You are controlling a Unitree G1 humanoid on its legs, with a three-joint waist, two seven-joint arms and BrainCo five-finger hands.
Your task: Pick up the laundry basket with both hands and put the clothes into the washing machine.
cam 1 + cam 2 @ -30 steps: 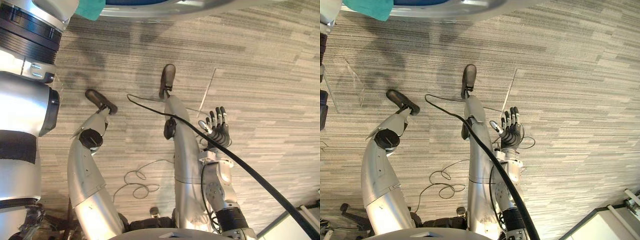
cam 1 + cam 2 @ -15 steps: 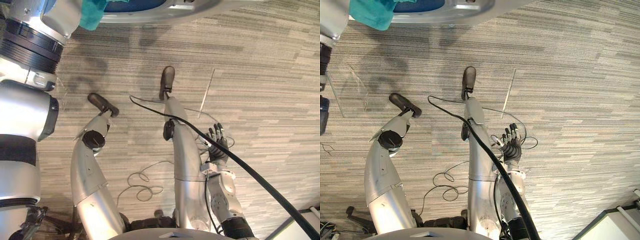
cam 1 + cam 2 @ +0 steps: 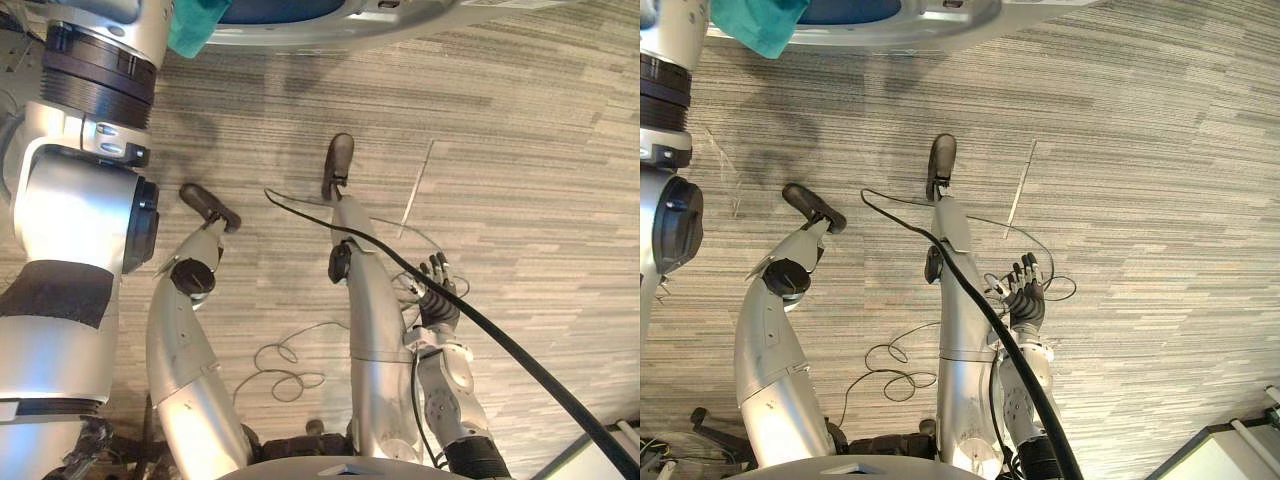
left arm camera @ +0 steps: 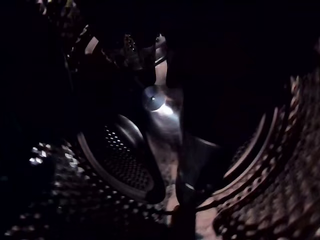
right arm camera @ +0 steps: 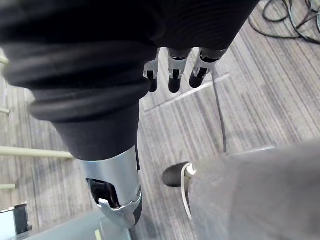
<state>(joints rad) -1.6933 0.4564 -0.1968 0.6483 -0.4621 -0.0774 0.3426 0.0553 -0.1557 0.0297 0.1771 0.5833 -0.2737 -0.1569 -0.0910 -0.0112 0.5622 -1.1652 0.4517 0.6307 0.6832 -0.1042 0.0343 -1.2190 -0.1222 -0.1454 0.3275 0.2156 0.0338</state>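
Looking down from the head, shows nearest the right hand (image 3: 437, 295) hanging low by the side above the carpeted floor (image 3: 540, 180), fingers (image 5: 175, 75) straight, slightly spread and holding nothing. Shows next, on the robot's left, the left arm (image 3: 80, 210) reaching away toward the washing machine (image 3: 940, 18), with its silver door ring crossing the far edge of both eye views. Places a teal garment (image 3: 758, 25) at that ring, draped just beside the arm at the point of entry and partly over the lip; cannot tell whether caught on the arm or merely lying there. Looks, in the left wrist view, into the dark perforated drum (image 4: 120, 160); renders the left hand (image 4: 220, 70) as a black outline only, so cannot tell its grip or any cloth in it.

Suggests the loading step, with at least one piece not fully inside. Warns, as judgement, of three risks:
- Dragging the teal garment back out onto the floor, caused by pulling the arm out with cloth resting against it.
- Snagging on the drum's ribs or the door ring, caused by a blind pull in darkness.
- Leaving cloth across the lip, enough to foul the door on closing.

Calls for a slow, straight retreat and a check of the lip.
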